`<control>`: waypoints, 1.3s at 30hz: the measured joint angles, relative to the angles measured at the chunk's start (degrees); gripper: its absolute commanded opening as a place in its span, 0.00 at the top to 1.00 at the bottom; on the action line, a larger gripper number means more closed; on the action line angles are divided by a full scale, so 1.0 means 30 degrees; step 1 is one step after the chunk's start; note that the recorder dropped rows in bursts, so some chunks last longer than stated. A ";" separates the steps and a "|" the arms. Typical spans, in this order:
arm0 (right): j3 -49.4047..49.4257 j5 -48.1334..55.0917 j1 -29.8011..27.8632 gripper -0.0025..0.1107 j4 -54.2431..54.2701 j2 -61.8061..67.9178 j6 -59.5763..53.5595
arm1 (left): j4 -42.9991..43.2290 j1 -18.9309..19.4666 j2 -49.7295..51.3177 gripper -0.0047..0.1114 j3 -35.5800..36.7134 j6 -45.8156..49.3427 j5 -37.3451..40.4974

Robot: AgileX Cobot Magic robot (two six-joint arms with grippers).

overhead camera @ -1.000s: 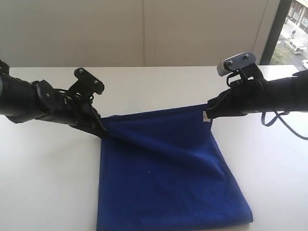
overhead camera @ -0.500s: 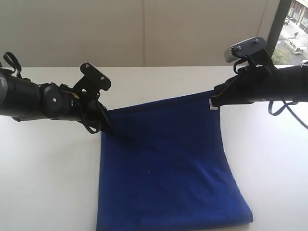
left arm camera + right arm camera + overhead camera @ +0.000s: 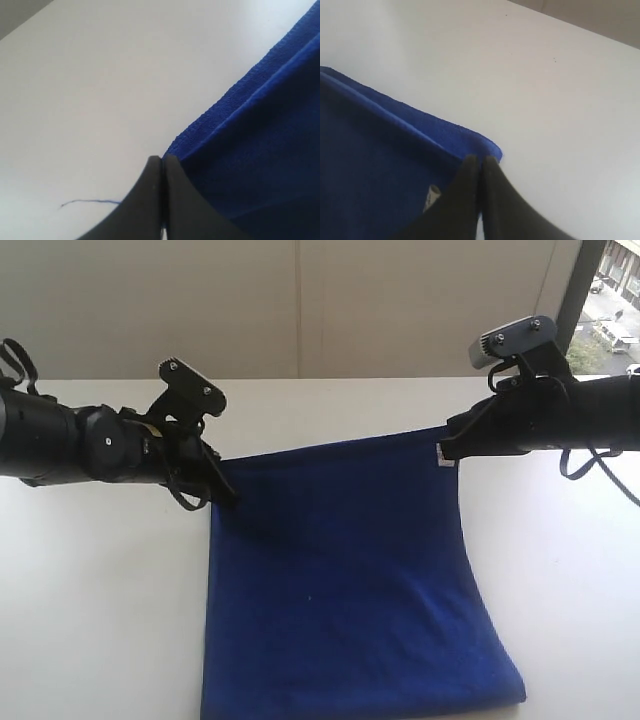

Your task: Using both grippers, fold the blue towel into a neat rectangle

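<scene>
The blue towel (image 3: 340, 570) lies spread on the white table (image 3: 90, 600), its far edge stretched taut and lifted between the two arms. My left gripper (image 3: 226, 495) is shut on the towel's far left corner; in the left wrist view its black fingers (image 3: 150, 200) pinch the stitched corner of the towel (image 3: 260, 130). My right gripper (image 3: 443, 452) is shut on the far right corner, beside the small white tag (image 3: 440, 457). In the right wrist view the tag (image 3: 432, 197) shows next to the closed gripper (image 3: 480, 161) on the towel (image 3: 380, 170).
A loose blue thread (image 3: 87, 202) lies on the table by the left fingers. A pale wall (image 3: 300, 300) runs behind the table and a window (image 3: 610, 310) stands at the far right. Bare white table surrounds the towel on both sides.
Both grippers have risen, drawing the far edge tight. The diagonal folds across the towel have flattened out.
</scene>
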 measured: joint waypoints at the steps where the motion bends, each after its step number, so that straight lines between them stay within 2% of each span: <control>1: 0.0000 -0.0072 0.0000 0.98 0.0000 0.0000 0.0000 | 0.0369 0.0000 0.0130 0.96 0.0000 -0.0331 -0.0131; 9: 0.0000 -0.0337 0.0000 0.98 0.0000 0.0165 0.0000 | 0.4152 0.0000 0.0647 0.96 0.0000 -0.4169 -0.1255; 23: 0.0000 -0.0696 0.0000 0.98 0.0394 0.0312 0.0000 | 0.4849 0.0000 0.1444 0.96 0.0000 -0.4665 -0.2629; 25: 0.0000 -0.0696 0.0000 0.93 0.0437 0.0312 -0.0038 | 0.4883 0.0000 0.1524 0.96 0.0000 -0.4665 -0.2729; 27: -0.0016 -0.0806 0.0000 0.83 0.0522 0.0354 -0.0302 | 0.4883 0.0000 0.1524 0.90 0.0000 -0.4665 -0.2825; 31: -0.0535 -0.2168 -0.0259 0.56 0.1398 0.0868 -0.0696 | 0.4668 0.0212 0.1564 0.69 0.0037 -0.4705 -0.2446; 33: -0.0709 -0.2523 -0.0288 0.51 0.1945 0.1073 -0.0777 | 0.4598 0.0255 0.1564 0.57 0.0037 -0.4705 -0.2446; 35: -0.0786 -0.2779 -0.0288 0.51 0.2432 0.1157 -0.0807 | 0.4568 0.0255 0.1564 0.48 0.0037 -0.4705 -0.2409; 37: -0.0912 -0.2794 -0.0288 0.51 0.2610 0.1157 -0.0807 | 0.4530 0.0255 0.1564 0.43 0.0037 -0.4705 -0.2409; 39: -0.0942 -0.2839 -0.0288 0.51 0.2732 0.1119 -0.0807 | 0.4530 0.0255 0.1564 0.42 0.0037 -0.4705 -0.2409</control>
